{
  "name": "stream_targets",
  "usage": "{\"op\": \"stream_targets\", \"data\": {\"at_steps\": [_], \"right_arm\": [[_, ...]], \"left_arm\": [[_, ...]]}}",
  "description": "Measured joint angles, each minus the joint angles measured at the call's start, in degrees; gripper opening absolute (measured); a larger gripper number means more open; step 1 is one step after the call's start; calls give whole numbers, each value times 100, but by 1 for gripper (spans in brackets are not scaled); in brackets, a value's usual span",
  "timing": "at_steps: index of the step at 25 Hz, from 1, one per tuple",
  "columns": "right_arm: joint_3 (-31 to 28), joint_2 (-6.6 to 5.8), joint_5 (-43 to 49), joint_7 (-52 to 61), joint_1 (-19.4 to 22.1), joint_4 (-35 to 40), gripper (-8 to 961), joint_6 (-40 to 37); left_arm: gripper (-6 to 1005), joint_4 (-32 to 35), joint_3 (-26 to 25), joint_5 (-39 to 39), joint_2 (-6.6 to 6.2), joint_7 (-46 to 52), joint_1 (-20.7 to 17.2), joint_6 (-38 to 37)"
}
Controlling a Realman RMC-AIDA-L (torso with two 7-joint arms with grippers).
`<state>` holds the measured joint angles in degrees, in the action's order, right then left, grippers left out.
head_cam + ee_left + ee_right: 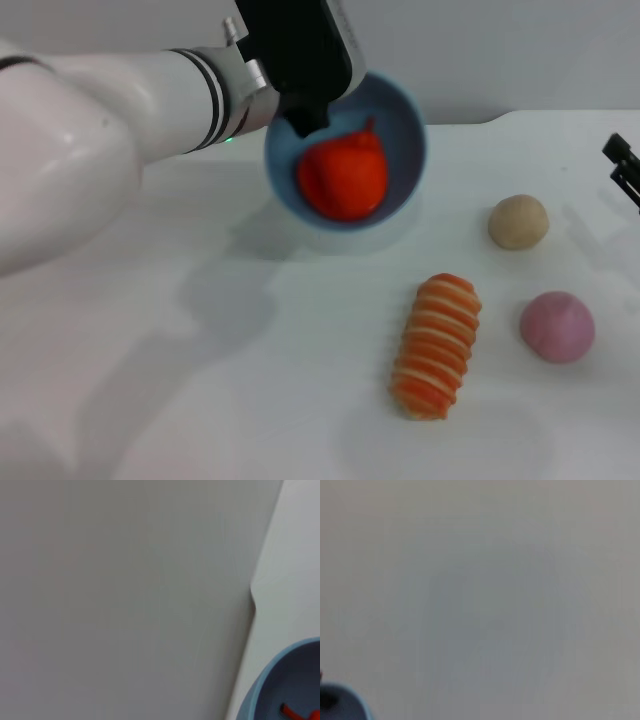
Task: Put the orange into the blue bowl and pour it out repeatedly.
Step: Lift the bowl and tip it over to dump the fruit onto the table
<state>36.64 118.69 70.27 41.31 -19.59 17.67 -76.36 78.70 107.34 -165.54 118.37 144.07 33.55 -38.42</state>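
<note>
The light-blue bowl is tilted with its opening facing me, at the back middle of the white table. The red-orange fruit, the orange, lies inside it against the lower wall, stem nub pointing up. My left gripper is shut on the bowl's upper rim, one black finger reaching inside just above the orange. The left wrist view shows part of the bowl's rim and a bit of the orange's red stem. My right gripper is at the far right edge, away from the bowl.
An orange-and-cream striped loaf lies in front of the bowl to the right. A tan ball and a pink ball lie farther right. The table's back edge runs just behind the bowl.
</note>
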Motion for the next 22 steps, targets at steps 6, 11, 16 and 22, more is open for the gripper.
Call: {"op": "stream_targets", "data": {"at_steps": [6, 11, 16, 22], "right_arm": [[-114, -2, -7, 81, 147, -56, 579, -11], [-157, -3, -16, 132, 137, -72, 579, -5], [-165, 1, -20, 131, 55, -116, 580, 36], [-194, 10, -23, 131, -39, -238, 580, 43]], "left_arm": [[0, 568, 437, -4, 1, -974, -761, 1240], [-1, 634, 846, -10, -2, -2134, -1368, 2406], [-1, 482, 1327, -14, 7, -3683, -1836, 3353], [0, 213, 1650, -13, 37, -4412, -2083, 4284]]}}
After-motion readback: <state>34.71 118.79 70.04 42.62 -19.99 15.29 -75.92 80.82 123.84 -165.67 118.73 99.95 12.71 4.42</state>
